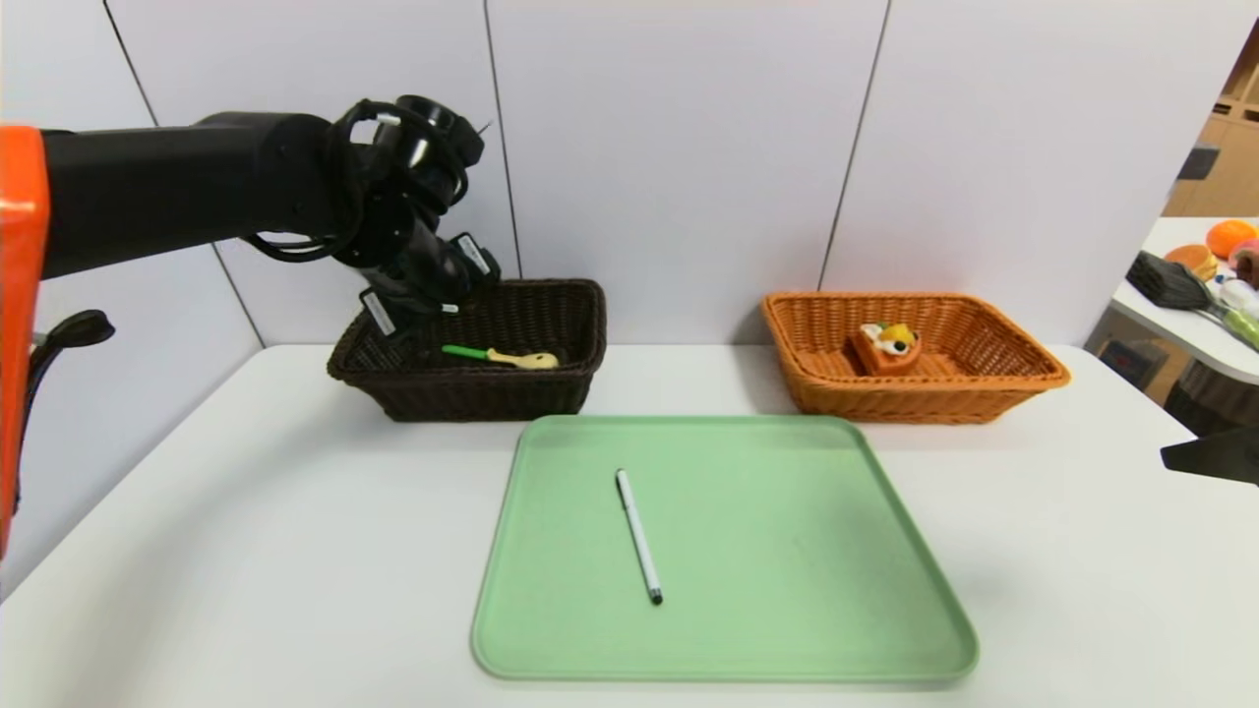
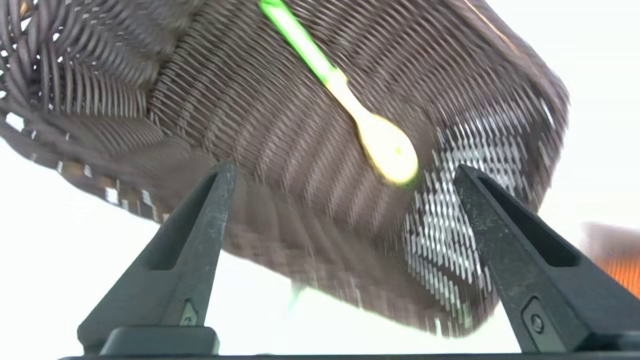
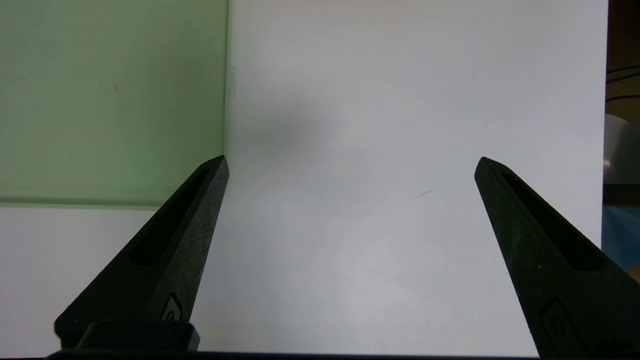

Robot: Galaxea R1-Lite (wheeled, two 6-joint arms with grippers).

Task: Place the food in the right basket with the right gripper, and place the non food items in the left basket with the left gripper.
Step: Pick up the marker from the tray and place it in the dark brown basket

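The yellow pasta spoon with a green handle lies on the floor of the dark brown left basket. My left gripper hovers over that basket's left half, open, with nothing between its fingers. A white pen with a black tip lies on the green tray. The waffle wedge, the food, sits inside the orange-tan right basket. My right gripper stands open and empty above bare table beside the tray's edge; only a dark bit of it shows at the head view's right edge.
Both baskets stand at the back of the white table, against the wall panels. A second table off to the right carries an orange, a bun and other items. In the left wrist view a sliver of the orange basket shows.
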